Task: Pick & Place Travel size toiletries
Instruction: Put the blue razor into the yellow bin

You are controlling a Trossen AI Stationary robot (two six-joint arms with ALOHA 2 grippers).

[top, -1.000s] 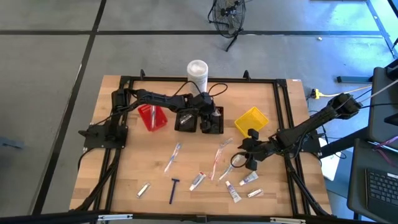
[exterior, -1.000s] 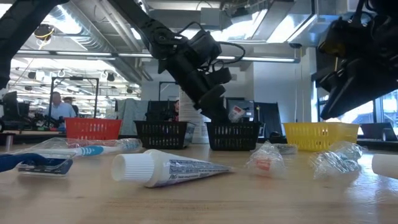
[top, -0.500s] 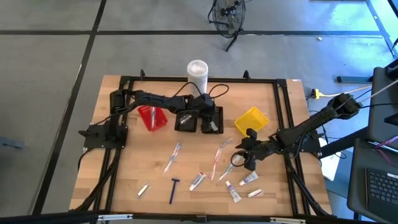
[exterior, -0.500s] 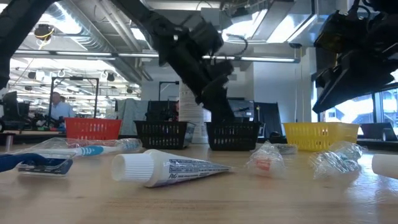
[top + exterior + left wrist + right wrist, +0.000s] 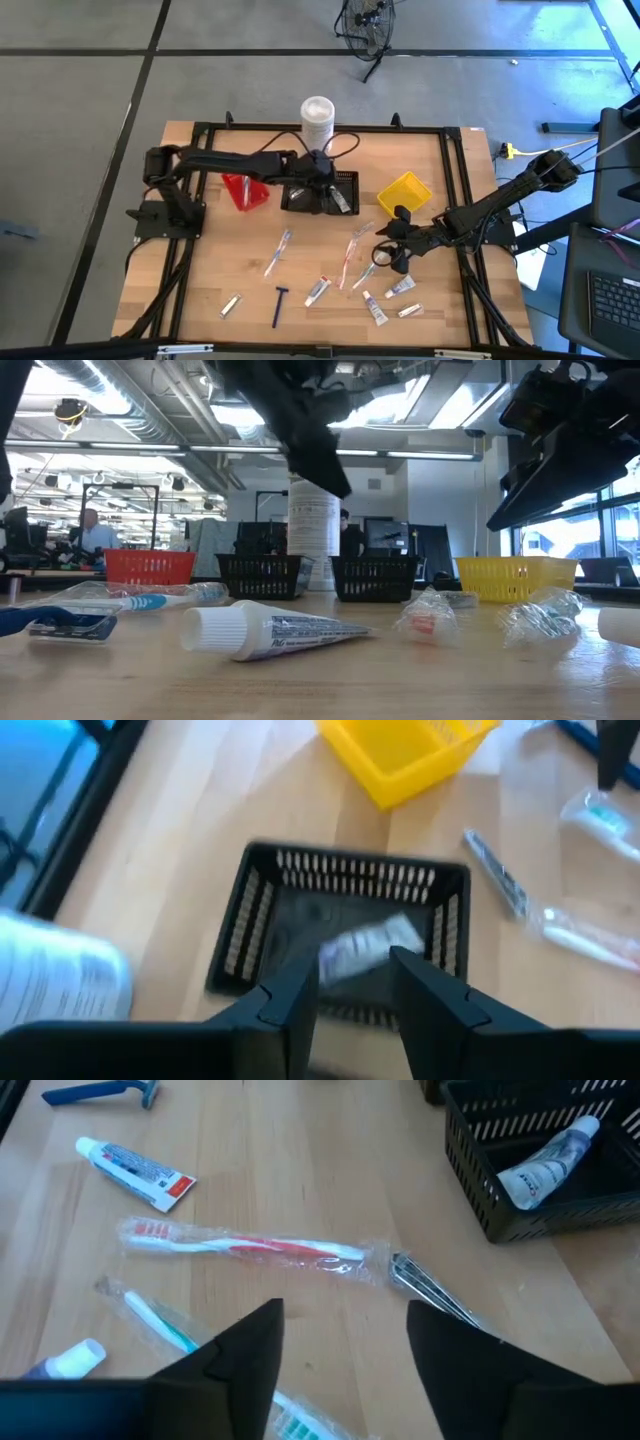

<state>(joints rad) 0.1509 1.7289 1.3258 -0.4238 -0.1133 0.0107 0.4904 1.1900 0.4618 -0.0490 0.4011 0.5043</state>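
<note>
The travel size toiletries lie scattered on the wooden table's near half: wrapped toothbrushes (image 5: pixel 280 250) (image 5: pixel 250 1245), small white tubes (image 5: pixel 318 290) (image 5: pixel 135 1165), a blue razor (image 5: pixel 279 303) and sachets (image 5: pixel 231 304). One white tube (image 5: pixel 365 945) lies flat inside the right black bin (image 5: pixel 343 194). My left gripper (image 5: pixel 355 990) hangs open above that bin (image 5: pixel 330 183) with nothing between its fingers. Above the wrapped toothbrushes, at the table's right, my right gripper (image 5: pixel 345 1330) stands open (image 5: pixel 385 256) and touches nothing.
A red bin (image 5: pixel 245 190), a second black bin (image 5: pixel 298 196) and a yellow bin (image 5: pixel 405 193) stand in a row at mid table. A tall white canister (image 5: pixel 317 118) stands behind them. A black frame (image 5: pixel 455 180) runs around the table.
My left gripper has risen out of the right black bin. The white tube stays lying in the bin.
</note>
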